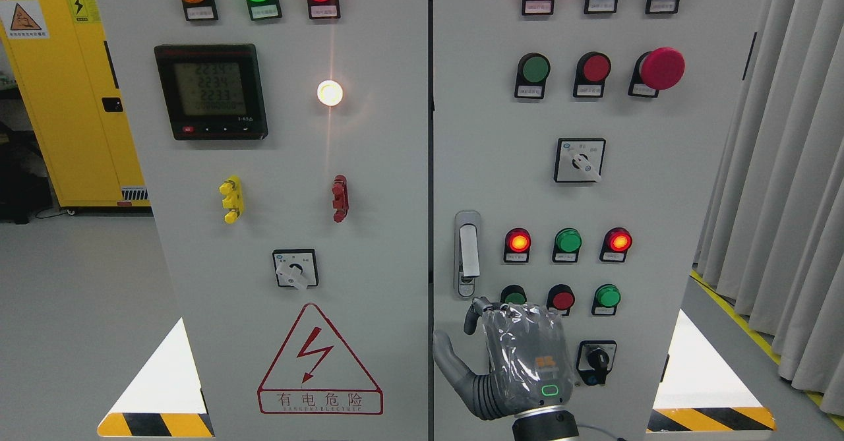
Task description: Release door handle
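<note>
My right hand (521, 362), grey and wrapped in clear film, sits at lower centre. The tall silver door handle (467, 254) stands upright just above my fingers (476, 310), which curl loosely, gripping nothing; no other hand shows.

Grey control cabinet (369, 164), lamps lit across both doors.
A digital meter (211, 91) glowed upper left above yellow (231, 199) and red (339, 198) clips; a red mushroom button (662, 68) stood upper right, a yellow cabinet (66, 98) far left, grey curtains (778, 164) right.
</note>
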`<act>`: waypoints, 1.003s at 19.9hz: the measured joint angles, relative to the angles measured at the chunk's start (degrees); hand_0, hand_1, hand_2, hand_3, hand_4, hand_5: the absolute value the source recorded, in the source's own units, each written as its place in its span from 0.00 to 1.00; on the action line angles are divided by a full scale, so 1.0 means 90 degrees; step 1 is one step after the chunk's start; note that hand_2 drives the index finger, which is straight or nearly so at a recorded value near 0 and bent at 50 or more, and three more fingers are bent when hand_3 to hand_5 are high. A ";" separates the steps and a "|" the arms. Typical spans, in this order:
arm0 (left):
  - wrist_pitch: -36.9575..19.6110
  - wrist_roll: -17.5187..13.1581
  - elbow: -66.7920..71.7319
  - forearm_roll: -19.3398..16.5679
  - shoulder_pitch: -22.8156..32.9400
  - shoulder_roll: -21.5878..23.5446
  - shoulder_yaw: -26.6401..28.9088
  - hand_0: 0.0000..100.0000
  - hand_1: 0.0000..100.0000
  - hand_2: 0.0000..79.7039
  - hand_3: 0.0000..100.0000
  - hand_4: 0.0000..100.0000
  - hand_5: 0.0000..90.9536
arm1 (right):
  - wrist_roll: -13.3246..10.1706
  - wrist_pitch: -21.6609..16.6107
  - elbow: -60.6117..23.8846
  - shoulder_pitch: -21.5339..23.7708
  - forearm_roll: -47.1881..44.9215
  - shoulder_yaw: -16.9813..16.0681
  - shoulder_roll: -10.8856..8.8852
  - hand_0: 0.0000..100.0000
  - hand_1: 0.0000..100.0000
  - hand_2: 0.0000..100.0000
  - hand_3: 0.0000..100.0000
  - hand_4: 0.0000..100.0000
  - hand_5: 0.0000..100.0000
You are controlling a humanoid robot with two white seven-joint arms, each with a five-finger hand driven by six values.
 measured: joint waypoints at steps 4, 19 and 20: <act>0.0000 0.0000 0.0000 0.0000 0.0000 0.0000 0.0000 0.12 0.56 0.00 0.00 0.00 0.00 | 0.0018 0.0022 0.0030 -0.0114 0.0016 -0.0057 0.0009 0.26 0.24 0.91 1.00 1.00 1.00; 0.0000 0.0000 0.0000 0.0000 0.0000 0.0000 0.0000 0.12 0.56 0.00 0.00 0.00 0.00 | -0.0013 0.0032 0.0272 -0.0600 0.0015 -0.0305 0.0029 0.31 0.23 0.91 1.00 1.00 1.00; 0.0000 0.0000 0.0000 0.0000 0.0000 0.0000 0.0000 0.12 0.56 0.00 0.00 0.00 0.00 | -0.0013 0.0033 0.0305 -0.0635 0.0013 -0.0315 0.0032 0.31 0.24 0.91 1.00 1.00 1.00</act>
